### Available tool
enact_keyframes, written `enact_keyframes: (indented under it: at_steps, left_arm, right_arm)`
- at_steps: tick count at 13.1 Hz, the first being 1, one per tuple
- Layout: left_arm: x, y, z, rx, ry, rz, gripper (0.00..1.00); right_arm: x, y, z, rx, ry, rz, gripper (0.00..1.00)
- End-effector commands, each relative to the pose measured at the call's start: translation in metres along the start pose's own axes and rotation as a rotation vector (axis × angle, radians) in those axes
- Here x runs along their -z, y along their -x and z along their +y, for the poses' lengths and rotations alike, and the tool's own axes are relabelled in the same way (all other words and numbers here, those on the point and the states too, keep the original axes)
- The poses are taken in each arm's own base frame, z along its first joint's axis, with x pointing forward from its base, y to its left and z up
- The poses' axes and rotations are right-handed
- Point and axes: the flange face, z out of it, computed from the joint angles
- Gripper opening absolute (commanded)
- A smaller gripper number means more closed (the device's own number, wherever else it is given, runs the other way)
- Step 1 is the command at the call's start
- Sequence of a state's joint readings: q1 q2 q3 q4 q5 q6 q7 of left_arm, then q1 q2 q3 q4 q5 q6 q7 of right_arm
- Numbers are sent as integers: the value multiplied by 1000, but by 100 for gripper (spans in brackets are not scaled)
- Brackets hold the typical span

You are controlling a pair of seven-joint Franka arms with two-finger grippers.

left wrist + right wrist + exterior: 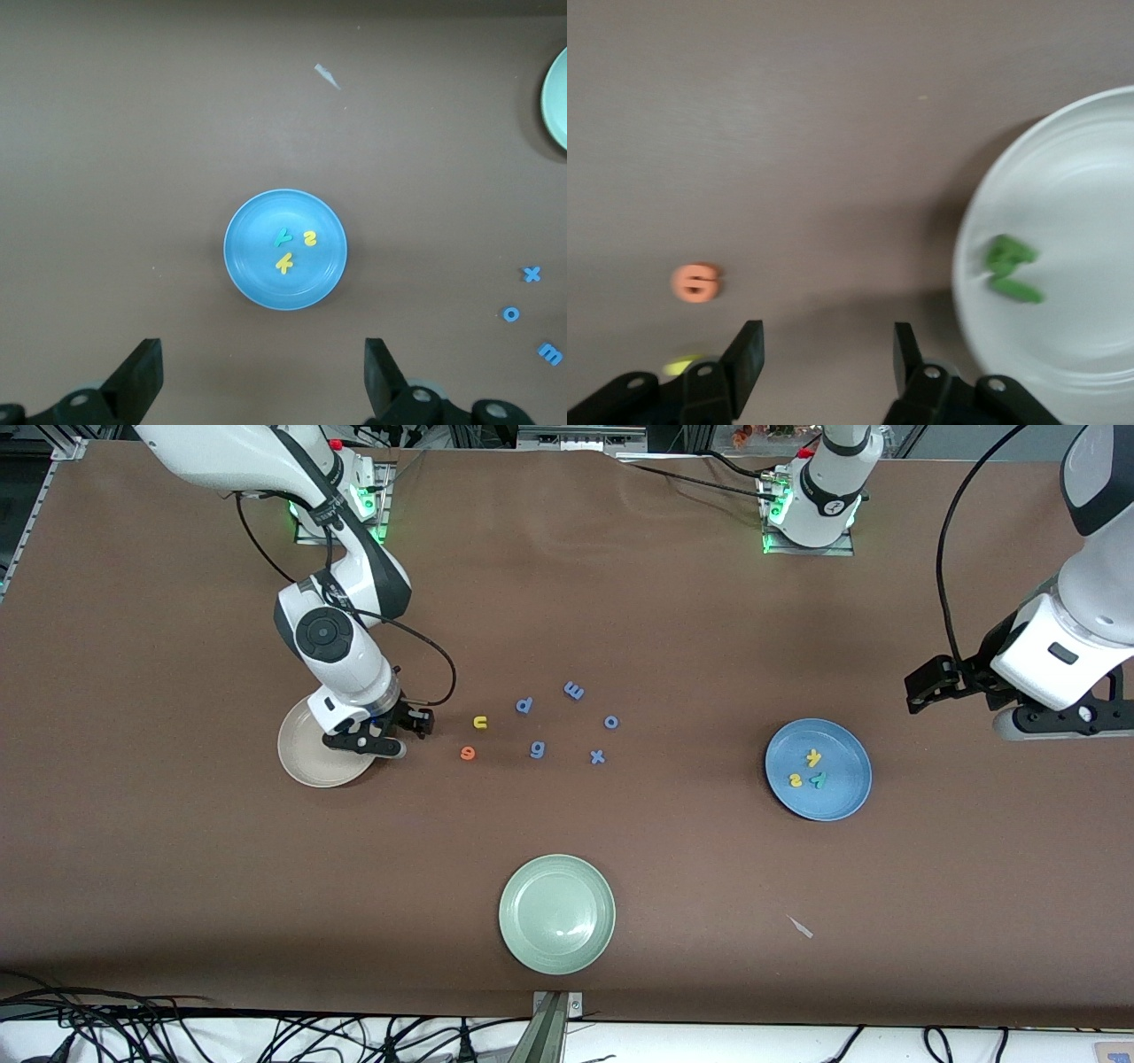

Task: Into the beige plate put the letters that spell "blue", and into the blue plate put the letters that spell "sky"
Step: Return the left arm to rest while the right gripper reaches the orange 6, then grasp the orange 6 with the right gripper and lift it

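My right gripper (pixel 403 735) (pixel 826 341) hangs open and empty over the table, by the rim of the beige plate (pixel 306 766) (pixel 1081 204). Two green letters (pixel 1010 267) lie in that plate. The orange e (pixel 468 754) (pixel 696 283) and the yellow u (pixel 480 722) lie on the table beside the gripper. The blue plate (pixel 833 797) (pixel 266 274) holds the yellow k (pixel 813 757) (pixel 284 263), the yellow s (pixel 796 780) (pixel 310 237) and the teal y (pixel 819 779) (pixel 283 237). My left gripper (pixel 921 686) (pixel 261 354) waits open and empty above the table beside the blue plate.
Blue-purple letters p (pixel 524 705), m (pixel 574 690), o (pixel 611 722), g (pixel 537 749) and x (pixel 597 757) lie mid-table. A pale green plate (pixel 556 913) sits nearer the front camera. A small paper scrap (pixel 800 926) lies near it.
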State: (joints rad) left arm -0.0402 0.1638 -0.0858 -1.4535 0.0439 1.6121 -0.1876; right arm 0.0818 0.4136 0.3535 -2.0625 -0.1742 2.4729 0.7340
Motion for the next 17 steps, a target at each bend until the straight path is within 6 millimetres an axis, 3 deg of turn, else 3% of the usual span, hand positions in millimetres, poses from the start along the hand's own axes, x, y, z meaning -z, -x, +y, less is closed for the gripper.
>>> enact_keyframes:
  at_steps: [1, 4, 6, 8, 13, 15, 17]
  left_arm:
    - [-10, 37, -11, -29, 60, 38, 100]
    - [-14, 47, -14, -25, 61, 43, 100]
    - [-13, 49, -7, -31, 60, 43, 100]
    - [-12, 47, -16, -26, 58, 45, 100]
    - [-12, 48, -12, -33, 51, 31, 100]
    - [-10, 49, -12, -33, 48, 32, 100]
    - [-11, 51, -11, -37, 44, 19, 100]
  right_arm:
    - [-15, -15, -32, -100, -49, -35, 67]
    - [-22, 1, -67, -120, -53, -32, 67]
    - [-37, 5, -73, -97, -54, -5, 66]
    - [-53, 11, -81, -86, -56, 22, 66]
    - [-68, 10, -77, -56, -38, 61, 60]
    - [-73, 9, -76, -53, -42, 67, 54]
    - [-75, 12, -78, -49, -37, 68, 42]
